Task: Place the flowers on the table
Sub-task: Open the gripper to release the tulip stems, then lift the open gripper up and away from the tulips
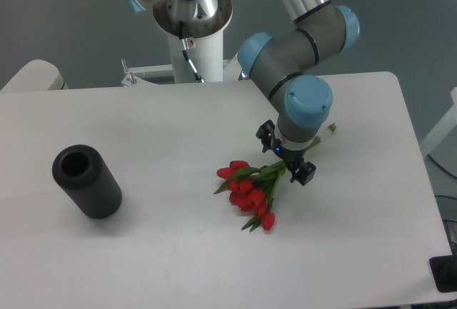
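White and matte, the table (178, 252) spreading across most of the view, rounded at the corners, meeting a grey floor beyond its far edge. Standing behind that far edge, a white pedestal (196, 52) carrying the arm's base, with silver tubes and pale blue joint caps bending down toward the right side of the surface. Showing no readable brand, label or writing anywhere; only a small blue light glowing at the wrist.

Lying flat on the tabletop right of centre, the flowers (250, 191): several red tulip heads fanning toward the near-left, green leaves bunching behind them, pale green stems running up and to the right beneath the arm, their tips poking out past the wrist on the far side. Hovering over the stem end, the gripper (285, 159), black, pointing down, its fingers sitting on either side of the stems just beside the leaves; the jaws are wide open, standing clear above the stems.

Resting well apart on the left, a black hollow cylinder (87, 180), standing upright, open mouth facing up.
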Tool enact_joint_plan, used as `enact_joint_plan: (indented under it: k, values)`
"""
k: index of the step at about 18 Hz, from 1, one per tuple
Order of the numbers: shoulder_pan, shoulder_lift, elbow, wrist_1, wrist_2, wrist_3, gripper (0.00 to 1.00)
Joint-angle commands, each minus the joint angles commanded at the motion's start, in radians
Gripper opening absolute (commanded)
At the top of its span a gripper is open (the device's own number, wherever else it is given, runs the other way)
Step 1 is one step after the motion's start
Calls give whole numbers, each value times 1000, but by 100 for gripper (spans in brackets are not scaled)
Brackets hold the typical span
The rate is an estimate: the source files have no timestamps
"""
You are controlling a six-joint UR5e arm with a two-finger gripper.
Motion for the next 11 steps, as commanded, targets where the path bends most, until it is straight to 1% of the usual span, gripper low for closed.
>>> enact_joint_plan:
  k: [3, 6, 11]
  values:
    - [-9, -9, 44, -2, 0, 29, 100]
    - [-26, -34, 109, -11, 2, 63, 100]
    - [-63, -77, 207, -26, 9, 63, 100]
